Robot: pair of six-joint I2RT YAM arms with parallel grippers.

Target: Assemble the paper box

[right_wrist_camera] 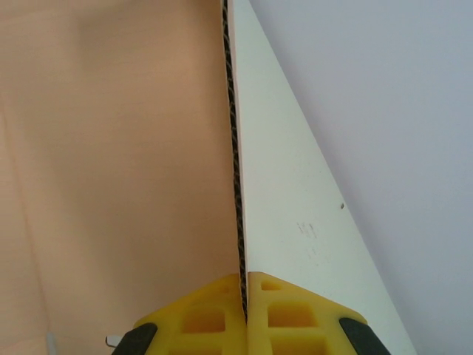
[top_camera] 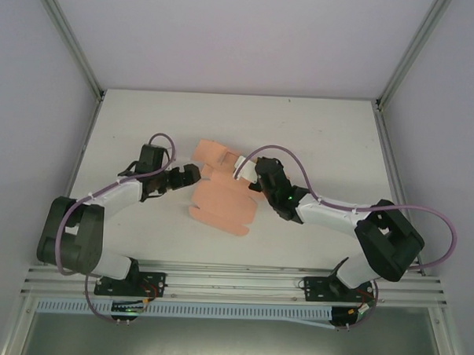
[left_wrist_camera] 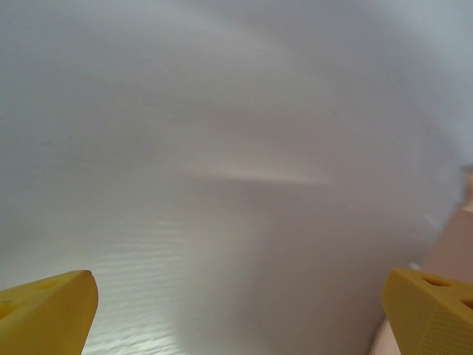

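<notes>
Near the middle of the top view, the paper box (top_camera: 219,200) lies on the white table (top_camera: 325,134) as a flat pink sheet with flaps. At its upper right side, the right gripper (top_camera: 251,175) has hold of one flap. From the right wrist, its two yellow fingers (right_wrist_camera: 295,310) are pressed tight together at the bottom of the frame, and the thin edge of the card is pinched between them. That card runs straight up the frame, pink on its left face with the white table beyond it on the right. At the left edge of the sheet in the top view sits the left gripper (top_camera: 191,174), just beside the card. From the left wrist, its yellow fingertips (left_wrist_camera: 44,307) are spread wide in the bottom corners with bare table between them. A bit of pink card shows at the right edge.
</notes>
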